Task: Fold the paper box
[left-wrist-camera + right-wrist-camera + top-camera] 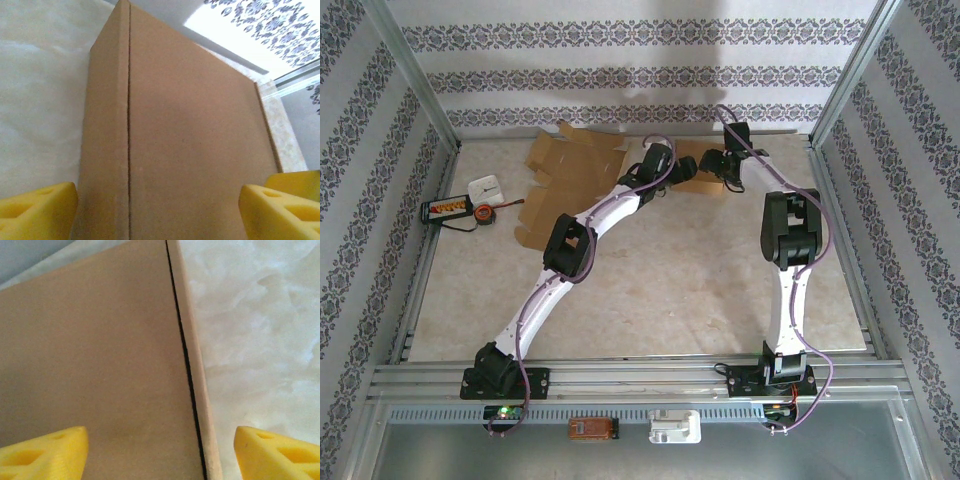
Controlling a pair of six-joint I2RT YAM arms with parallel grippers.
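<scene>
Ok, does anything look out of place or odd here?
Nothing looks damaged or spilled. The paper box shows flat faces and a straight seam in both wrist views. A flat cardboard sheet lies askew at far left, with a tape measure beside it.

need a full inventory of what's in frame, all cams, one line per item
cardboard box: 1, brown, far centre of the table, under both grippers
flat cardboard blanks: overlapping, count unclear, brown, far left of centre
square item: 1, white, left side of the table
small round item: 1, orange and black, maybe a tape measure, beside the square item
flat device: 1, black with an orange-red face, left edge
rail items: 2, one brown-orange, one white, near rail
table: 1, beige marbled
left arm, right arm: 2, white and black
left gripper: yellow fingers, open over the box
right gripper: yellow fingers, open over the box
</scene>
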